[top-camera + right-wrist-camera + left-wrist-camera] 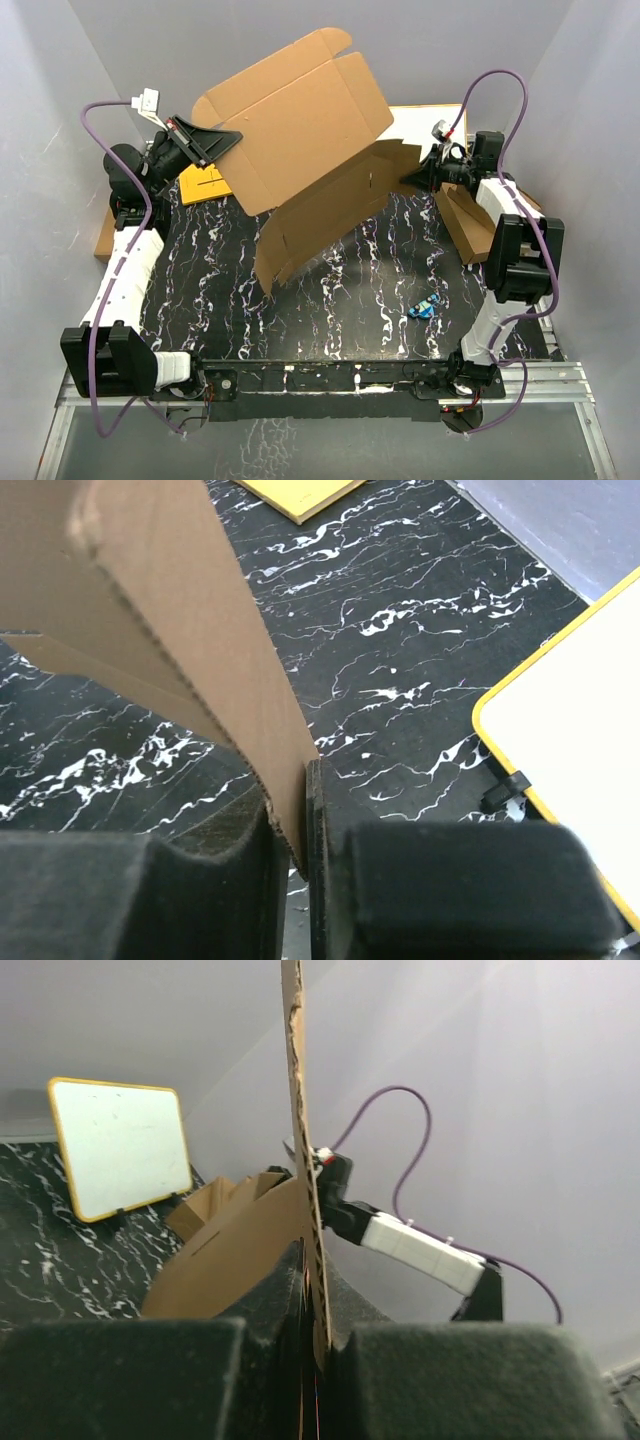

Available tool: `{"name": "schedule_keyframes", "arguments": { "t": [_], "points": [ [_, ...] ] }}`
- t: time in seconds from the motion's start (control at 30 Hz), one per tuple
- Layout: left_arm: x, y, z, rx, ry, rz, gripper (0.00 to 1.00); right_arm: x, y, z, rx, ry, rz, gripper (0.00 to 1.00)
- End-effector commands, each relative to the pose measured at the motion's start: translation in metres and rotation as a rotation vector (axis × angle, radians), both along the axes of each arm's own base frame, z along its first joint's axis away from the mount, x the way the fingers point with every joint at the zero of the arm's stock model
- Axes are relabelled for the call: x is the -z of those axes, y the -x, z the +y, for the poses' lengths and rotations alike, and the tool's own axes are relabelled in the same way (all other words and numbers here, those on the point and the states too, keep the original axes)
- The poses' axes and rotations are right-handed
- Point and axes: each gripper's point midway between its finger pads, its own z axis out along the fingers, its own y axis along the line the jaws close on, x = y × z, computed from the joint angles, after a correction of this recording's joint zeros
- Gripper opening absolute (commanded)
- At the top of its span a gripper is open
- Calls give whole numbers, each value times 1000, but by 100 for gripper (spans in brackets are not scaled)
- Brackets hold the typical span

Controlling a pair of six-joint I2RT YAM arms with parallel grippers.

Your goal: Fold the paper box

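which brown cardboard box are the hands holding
The big die-cut paper box, pinched at opposite edges by the left hand and the right hand. The small brown box lies untouched on the table, far right.

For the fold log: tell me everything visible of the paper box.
The paper box is plain brown corrugated cardboard, die-cut with flaps and slots. It is bent along a crease: one broad panel tilts up toward the back, the other slopes down, its low corner seemingly on the marbled table. The left gripper pinches its left edge, the right gripper its right edge.
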Motion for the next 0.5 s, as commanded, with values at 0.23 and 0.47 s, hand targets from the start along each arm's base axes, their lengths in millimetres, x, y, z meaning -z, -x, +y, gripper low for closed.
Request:
{"name": "schedule_keyframes", "arguments": {
  "t": [0.23, 0.47],
  "points": [
    [9, -10, 22, -218, -353, -303, 0, -34, 55, 1, -37, 55, 186, 9],
    [35, -8, 36, -286, -575, -388, 0, -27, 83, 5, -78, 44, 418, 8]
  ]
}}
